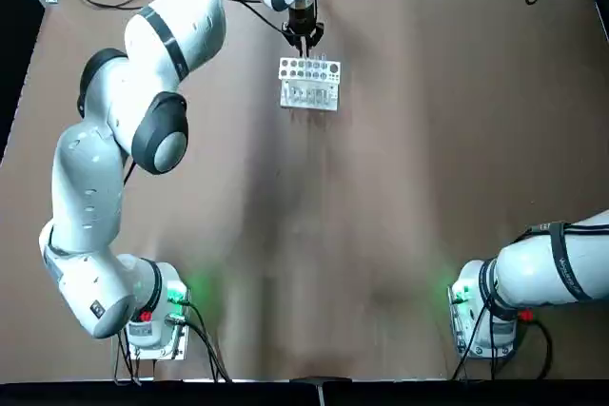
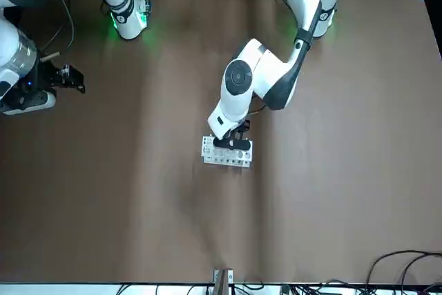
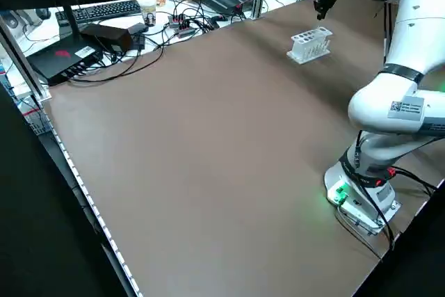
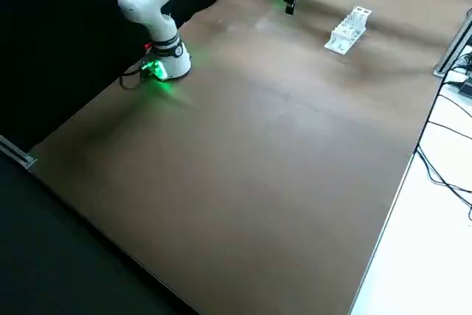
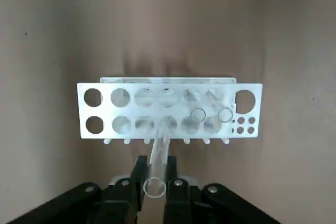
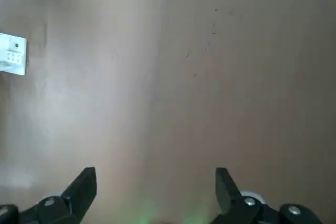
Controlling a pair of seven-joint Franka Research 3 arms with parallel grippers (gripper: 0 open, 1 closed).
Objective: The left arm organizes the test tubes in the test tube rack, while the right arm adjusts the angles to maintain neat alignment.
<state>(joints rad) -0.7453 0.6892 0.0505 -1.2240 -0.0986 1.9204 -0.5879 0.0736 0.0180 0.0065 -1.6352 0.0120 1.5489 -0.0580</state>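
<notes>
The white test tube rack [image 1: 309,83] stands at the far middle of the table, also seen in the front view [image 2: 226,154]. My left gripper [image 1: 304,42] hangs right over its far edge, shut on a clear test tube [image 5: 156,167] whose lower end tilts into a middle hole of the rack [image 5: 105,113]. Two more test tubes [image 5: 198,115] stand in holes beside it. My right gripper [image 6: 156,187] is open and holds nothing, well off to the robot's right of the rack [image 6: 13,53]; it shows in the front view [image 2: 69,77].
Cables, a keyboard [image 3: 104,10] and boxes lie past the table's far and left edges. Both arm bases glow green at the near edge [image 1: 157,316] [image 1: 476,306].
</notes>
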